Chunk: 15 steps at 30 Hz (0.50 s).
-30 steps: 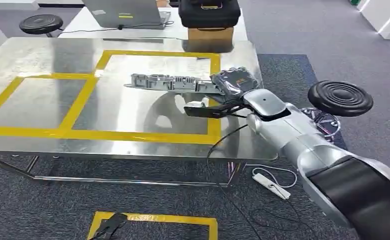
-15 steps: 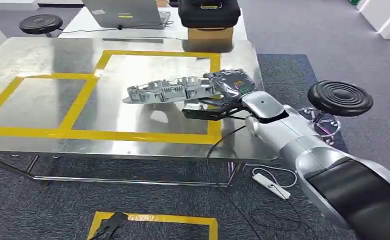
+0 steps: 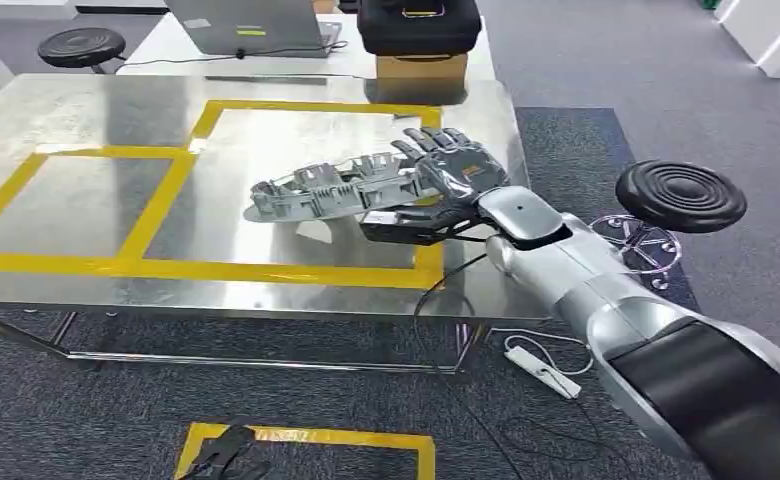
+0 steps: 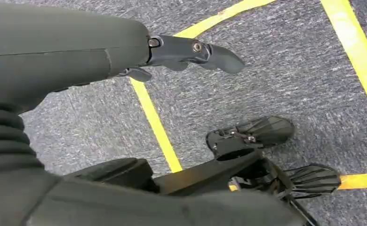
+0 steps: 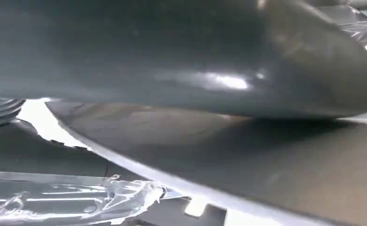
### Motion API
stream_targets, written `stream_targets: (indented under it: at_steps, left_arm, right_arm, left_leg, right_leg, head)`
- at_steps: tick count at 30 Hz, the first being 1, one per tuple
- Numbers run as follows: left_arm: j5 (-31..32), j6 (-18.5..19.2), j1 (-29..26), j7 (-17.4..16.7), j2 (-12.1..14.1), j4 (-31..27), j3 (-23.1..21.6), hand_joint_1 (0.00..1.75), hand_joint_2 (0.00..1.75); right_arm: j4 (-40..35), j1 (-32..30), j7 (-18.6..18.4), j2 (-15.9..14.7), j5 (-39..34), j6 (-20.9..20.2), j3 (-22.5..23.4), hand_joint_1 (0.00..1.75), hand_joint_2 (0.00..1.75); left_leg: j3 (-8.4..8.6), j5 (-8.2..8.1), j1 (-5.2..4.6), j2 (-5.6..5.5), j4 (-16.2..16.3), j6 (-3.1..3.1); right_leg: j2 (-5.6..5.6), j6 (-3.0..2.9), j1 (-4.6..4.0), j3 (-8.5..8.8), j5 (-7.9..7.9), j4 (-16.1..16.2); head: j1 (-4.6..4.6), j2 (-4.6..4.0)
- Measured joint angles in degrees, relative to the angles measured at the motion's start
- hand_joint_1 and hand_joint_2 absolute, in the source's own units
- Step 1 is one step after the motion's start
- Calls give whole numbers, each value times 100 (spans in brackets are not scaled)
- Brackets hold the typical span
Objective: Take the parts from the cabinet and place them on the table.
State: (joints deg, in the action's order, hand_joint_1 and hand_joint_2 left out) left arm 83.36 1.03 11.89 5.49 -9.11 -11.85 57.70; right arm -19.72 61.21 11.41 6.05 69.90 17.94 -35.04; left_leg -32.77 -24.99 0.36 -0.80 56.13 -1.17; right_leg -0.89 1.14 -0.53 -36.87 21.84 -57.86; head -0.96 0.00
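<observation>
One long grey cast-metal part lies tilted on your steel counter inside the yellow tape, right hand fingers spread at its near end, seemingly released; judge it stiff, weighty, sharp-ribbed, so grip mid-length.

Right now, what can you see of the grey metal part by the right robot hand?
The long grey cast-metal part looks ribbed and ridged along its top, with a flat flange below. It lies tilted over the shiny steel table, inside the right yellow-taped square, its near end at the right robot hand, whose fingers are spread. Whether it is held or released is unclear.
</observation>
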Motion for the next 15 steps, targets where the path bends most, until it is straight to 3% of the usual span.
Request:
stream_targets:
  at_steps: [15]
  left_arm:
    - [0, 0, 0, 0, 0, 0, 0, 0, 0]
  right_arm:
    - [-2, -31, 2, 2, -4, 0, 0, 0, 0]
  left_leg:
    - [0, 0, 0, 0, 0, 0]
  right_leg:
    - [0, 0, 0, -1, 0, 0]
  head:
    - [0, 0]
